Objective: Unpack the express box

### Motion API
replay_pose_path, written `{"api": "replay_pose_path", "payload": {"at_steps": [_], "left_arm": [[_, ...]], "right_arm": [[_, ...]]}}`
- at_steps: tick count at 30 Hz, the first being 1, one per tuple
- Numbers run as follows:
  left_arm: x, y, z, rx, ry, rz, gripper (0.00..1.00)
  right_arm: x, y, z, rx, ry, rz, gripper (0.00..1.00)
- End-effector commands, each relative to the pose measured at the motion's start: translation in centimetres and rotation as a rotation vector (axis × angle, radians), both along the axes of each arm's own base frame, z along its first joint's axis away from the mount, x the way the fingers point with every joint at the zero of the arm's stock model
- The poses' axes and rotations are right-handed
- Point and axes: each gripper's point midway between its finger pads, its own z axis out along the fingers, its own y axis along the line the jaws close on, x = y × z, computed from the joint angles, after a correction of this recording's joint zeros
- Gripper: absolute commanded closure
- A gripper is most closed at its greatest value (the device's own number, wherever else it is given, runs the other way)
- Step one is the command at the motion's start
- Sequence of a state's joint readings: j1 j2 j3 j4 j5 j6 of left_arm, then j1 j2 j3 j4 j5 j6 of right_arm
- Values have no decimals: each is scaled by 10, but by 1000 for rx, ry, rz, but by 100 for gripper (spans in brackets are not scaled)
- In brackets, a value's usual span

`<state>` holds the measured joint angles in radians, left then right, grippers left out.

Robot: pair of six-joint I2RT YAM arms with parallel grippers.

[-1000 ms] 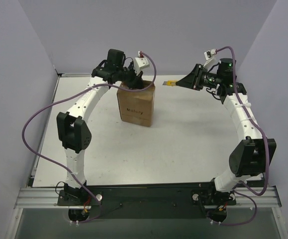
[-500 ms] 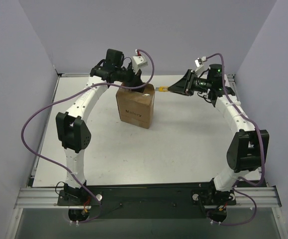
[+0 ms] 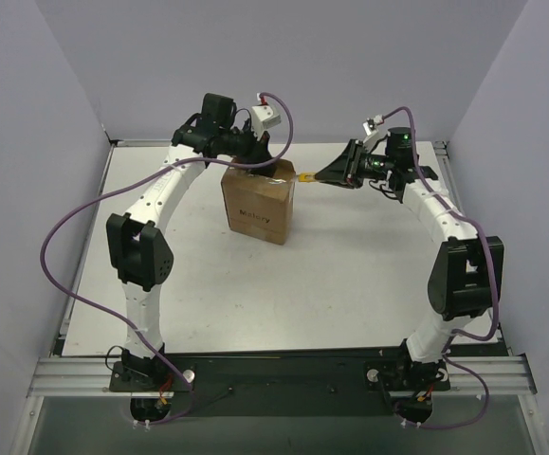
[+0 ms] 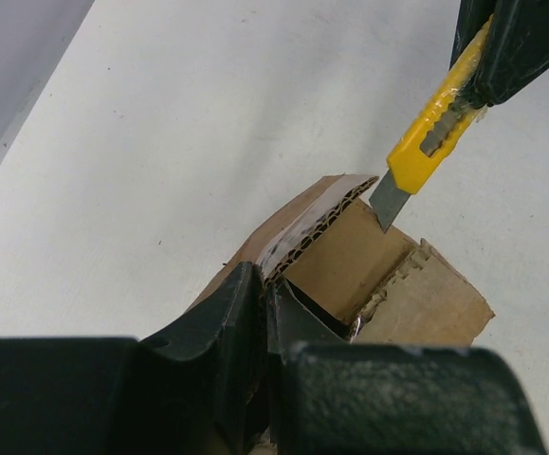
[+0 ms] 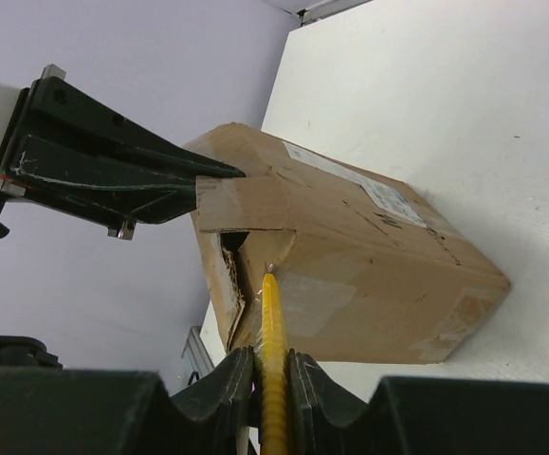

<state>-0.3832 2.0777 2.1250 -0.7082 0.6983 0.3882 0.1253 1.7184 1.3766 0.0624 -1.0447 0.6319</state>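
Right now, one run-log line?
left gripper: shut on express box flap | right gripper: shut on utility knife | blade: tip at top flap gap

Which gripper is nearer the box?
Left. The left gripper pinches a top flap of the box; the right gripper sits off to its right, only its knife reaching the flaps.

Express box point(image 3: 260, 210) on white table point(image 3: 350, 261)

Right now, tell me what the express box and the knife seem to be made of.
The express box is brown corrugated cardboard with a matte finish; the fluted layer shows along its flap edge. The utility knife has a yellow body, likely plastic with a slight sheen, and its blade looks like dull grey metal.
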Motion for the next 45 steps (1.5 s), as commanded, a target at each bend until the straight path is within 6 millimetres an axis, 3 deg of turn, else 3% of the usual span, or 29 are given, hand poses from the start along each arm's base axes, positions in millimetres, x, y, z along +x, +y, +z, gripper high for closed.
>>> {"api": "replay_pose_path", "payload": {"at_steps": [1, 17, 26, 45], "left_arm": [[-17, 3, -6, -19, 120, 10, 100], [2, 1, -11, -30, 114, 74, 100], [-2, -1, -9, -44, 120, 47, 100], [3, -1, -12, -38, 114, 67, 100]], "right_arm": [[7, 10, 19, 14, -72, 20, 100], [-15, 22, 22, 125, -12, 124, 100], [9, -5, 40, 132, -65, -27, 100], [-1, 16, 32, 149, -34, 55, 100]]}}
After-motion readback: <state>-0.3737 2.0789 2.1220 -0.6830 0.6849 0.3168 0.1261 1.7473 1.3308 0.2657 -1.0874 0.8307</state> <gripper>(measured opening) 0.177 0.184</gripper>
